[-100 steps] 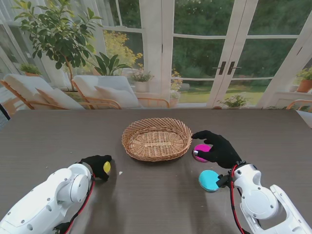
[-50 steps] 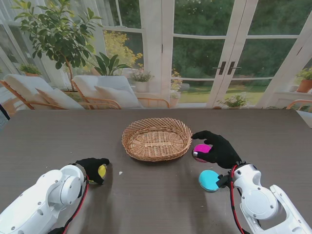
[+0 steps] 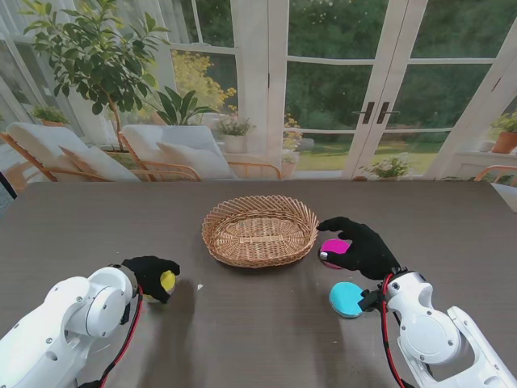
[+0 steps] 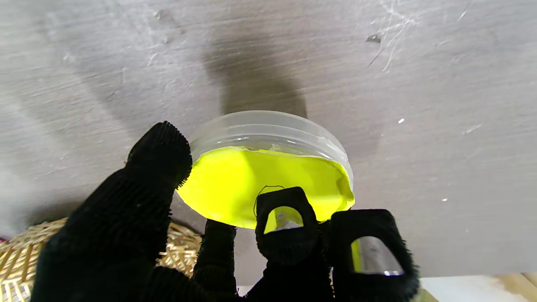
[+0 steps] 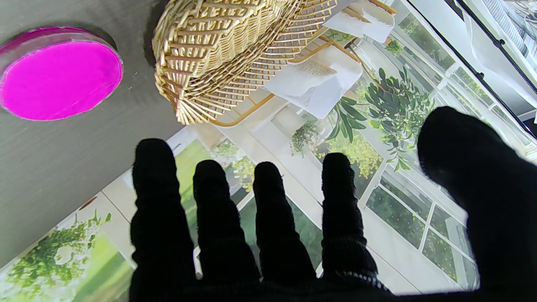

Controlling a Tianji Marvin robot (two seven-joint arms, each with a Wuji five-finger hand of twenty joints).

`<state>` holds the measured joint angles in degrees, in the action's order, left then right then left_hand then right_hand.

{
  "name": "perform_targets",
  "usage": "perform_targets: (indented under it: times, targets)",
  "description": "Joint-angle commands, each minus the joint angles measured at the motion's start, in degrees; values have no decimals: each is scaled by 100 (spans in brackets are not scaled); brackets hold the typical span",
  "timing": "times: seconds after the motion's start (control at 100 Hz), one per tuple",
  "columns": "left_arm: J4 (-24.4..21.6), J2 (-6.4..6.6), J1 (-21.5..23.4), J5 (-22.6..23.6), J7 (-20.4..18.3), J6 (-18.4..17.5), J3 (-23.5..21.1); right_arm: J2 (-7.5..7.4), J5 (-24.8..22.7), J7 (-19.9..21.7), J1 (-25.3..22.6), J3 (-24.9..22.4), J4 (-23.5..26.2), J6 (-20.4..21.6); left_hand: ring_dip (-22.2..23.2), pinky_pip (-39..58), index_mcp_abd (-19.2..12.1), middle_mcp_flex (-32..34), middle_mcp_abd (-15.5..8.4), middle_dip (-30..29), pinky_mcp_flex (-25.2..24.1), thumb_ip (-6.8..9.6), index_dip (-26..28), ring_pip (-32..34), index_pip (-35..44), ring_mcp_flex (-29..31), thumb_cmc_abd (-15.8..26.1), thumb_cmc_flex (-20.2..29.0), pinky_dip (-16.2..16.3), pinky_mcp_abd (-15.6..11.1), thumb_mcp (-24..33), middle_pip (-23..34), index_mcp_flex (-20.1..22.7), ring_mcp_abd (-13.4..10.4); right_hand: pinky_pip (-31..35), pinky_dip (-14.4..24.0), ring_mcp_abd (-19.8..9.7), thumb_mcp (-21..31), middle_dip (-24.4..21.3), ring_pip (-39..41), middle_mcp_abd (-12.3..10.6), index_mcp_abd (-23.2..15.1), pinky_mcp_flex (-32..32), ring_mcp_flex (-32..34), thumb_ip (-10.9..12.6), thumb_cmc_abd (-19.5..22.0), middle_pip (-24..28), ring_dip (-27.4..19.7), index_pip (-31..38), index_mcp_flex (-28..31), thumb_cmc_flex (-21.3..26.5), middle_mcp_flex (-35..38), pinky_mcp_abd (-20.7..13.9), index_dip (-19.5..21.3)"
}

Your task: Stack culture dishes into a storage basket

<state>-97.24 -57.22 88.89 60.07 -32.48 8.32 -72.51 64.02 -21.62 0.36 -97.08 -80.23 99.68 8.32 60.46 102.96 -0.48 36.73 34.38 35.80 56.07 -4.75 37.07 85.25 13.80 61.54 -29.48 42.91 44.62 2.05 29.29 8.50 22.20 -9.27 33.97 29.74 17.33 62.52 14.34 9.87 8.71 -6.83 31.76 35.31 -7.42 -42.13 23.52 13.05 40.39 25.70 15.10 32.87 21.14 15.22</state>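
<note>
**Left hand holds the yellow dish, the basket waits in the middle**

The woven basket point(image 3: 259, 230) sits in the middle of the dark table point(image 3: 266, 339). It has nothing in it.

The left hand point(image 3: 153, 276) is on the left side, nearer to me than the basket and well apart from it. Its black fingers point(image 4: 155, 167) wrap around a round yellow dish point(image 3: 167, 281). In the left wrist view the thumb presses one side of the dish point(image 4: 268, 184) and the other fingertips press the side across from it. The dish has a clear lid and a bright yellow inside. I cannot tell if it rests on the table or is lifted a little.

The right hand point(image 3: 359, 246) is just to the right of the basket. Its fingers point(image 5: 268, 209) are spread apart and hold nothing. It hangs over a pink dish point(image 3: 334, 246), which lies flat on the table, just beside the basket rim. In the right wrist view the pink dish point(image 5: 58, 77) lies bare, with no finger touching it.

A blue dish point(image 3: 346, 298) lies flat on the table too, nearer to me than the pink one, close to the right wrist.
</note>
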Motion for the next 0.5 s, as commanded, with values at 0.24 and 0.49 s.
perform_targets:
  times: [0.24,0.49]
  targets:
    - [-582,-15,232,-53,-139,-205,-9,7,-18,77,-16,15,30,3,-25,1702,-45,654,-1812,465,192,288,14,341,116,195,392,657,-75,-132,712,1004,65,-206,282,122,71,317,-17,34,107,-95,-1264,123,-156,-233,-33,73,84,42,100,-144,83,11]
    - [-901,-20,272,-150,-104,-204,283,8,-25,72,-14,5,28,-2,-26,1702,-31,648,-1815,483,154,287,4,326,118,169,436,635,-94,-165,639,997,110,-206,294,104,78,321,-17,32,112,-90,-1266,117,-157,-241,-34,73,82,37,99,-151,84,11]
